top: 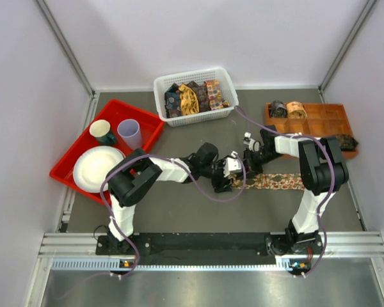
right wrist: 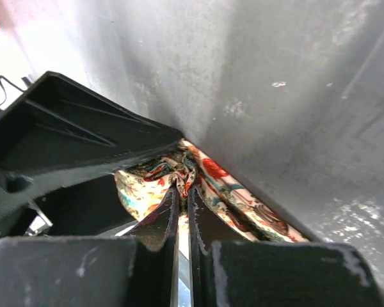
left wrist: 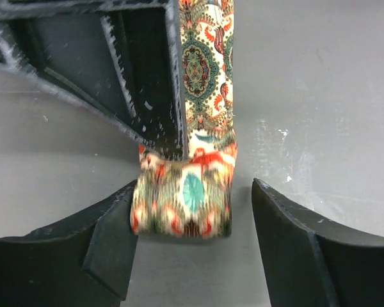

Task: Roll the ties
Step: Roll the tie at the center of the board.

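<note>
A tan tie with orange-red and green motifs (top: 275,181) lies flat across the table's middle, its left end folded into a small roll (left wrist: 182,201). My left gripper (left wrist: 193,192) is open, one jaw on each side of that roll; the left jaw is close against it and the right jaw stands apart. It also shows in the top view (top: 222,175). My right gripper (right wrist: 182,187) is shut on the tie's fabric at the roll (right wrist: 208,173), coming from above (top: 242,167). Its dark finger (left wrist: 147,77) covers part of the tie in the left wrist view.
A white basket (top: 160,86) of unrolled ties stands at the back. An orange compartment tray (top: 320,118) at the right holds two rolled ties (top: 288,109), with a dark tie (top: 347,142) at its edge. A red tray (top: 147,118) with plate and cups is at the left.
</note>
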You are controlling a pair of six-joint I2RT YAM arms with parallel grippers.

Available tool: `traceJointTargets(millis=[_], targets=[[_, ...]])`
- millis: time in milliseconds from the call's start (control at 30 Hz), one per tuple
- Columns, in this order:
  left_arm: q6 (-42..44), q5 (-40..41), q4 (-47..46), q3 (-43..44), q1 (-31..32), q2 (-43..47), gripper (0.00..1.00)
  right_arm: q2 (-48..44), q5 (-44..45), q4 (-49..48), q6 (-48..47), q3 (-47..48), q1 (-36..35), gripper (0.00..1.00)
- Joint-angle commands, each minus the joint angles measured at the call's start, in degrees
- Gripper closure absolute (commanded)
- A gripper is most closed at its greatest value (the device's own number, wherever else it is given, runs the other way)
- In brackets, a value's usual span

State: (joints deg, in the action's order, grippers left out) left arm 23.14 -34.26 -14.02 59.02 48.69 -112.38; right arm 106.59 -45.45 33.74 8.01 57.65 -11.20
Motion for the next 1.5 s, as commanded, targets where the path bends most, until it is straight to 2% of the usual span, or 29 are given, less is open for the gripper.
traceJointTargets(millis=[0,233,300,433,533,600,667,767,800,900,1000,1167,1467], targets=[[-8.4,-6.1,-6.3,-6.9,-2.7,-3.7,0.27,1.7,10.2,-2.9,-3.1,-0.9,-0.7,1.0],[-15.4,-11.5,-25.1,-9.6,-3.6,-7.3,0.27,0.9,16.4,-3.1,-2.9,-1.5,-1.1,1.0],[-18.6,-12.8,-28.1,-8.6,-3.6,-9.5,0.3,1.0,16.8,-3.0,-2.6,-1.3,-1.4,1.0],[-19.7,-13.3,-29.5,-7.2,-3.2,-11.4,0.39,1.1,17.5,-2.9,-2.1,-1.0,-1.7,1.0],[-16.6,-11.8,-26.1,-7.1,-3.0,-10.6,0.53,1.3,16.2,-1.8,-2.3,-0.4,-1.7,1.0],[-10.8,-8.6,-17.7,-6.9,-2.7,-8.5,0.6,2.0,14.6,0.4,-3.0,2.0,-1.6,1.0],[-6.7,-5.7,-11.7,-6.6,-2.3,-7.1,0.66,2.5,12.0,4.6,-4.0,3.9,-1.3,0.92],[0.7,-0.6,-2.0,-6.4,-2.0,-5.2,0.66,0.4,8.1,9.0,-5.2,6.5,0.7,0.78],[1.6,1.1,1.6,-6.3,-2.0,-4.7,0.66,-0.2,5.7,10.0,-5.7,6.9,1.3,0.69],[4.8,4.3,7.5,-5.2,-1.6,-4.4,0.64,-2.6,1.4,15.2,-7.4,7.5,3.3,0.54],[6.6,6.3,10.8,-3.7,-0.5,-4.6,0.61,-4.7,-4.0,16.2,-7.4,6.2,4.1,0.49],[8.9,9.7,16.2,-0.2,1.5,-5.6,0.59,-4.7,-9.3,11.3,-3.3,3.0,4.0,0.49],[9.3,11.7,21.7,4.3,2.5,-8.0,0.56,-1.6,-6.6,7.6,-3.9,0.2,3.0,0.59]])
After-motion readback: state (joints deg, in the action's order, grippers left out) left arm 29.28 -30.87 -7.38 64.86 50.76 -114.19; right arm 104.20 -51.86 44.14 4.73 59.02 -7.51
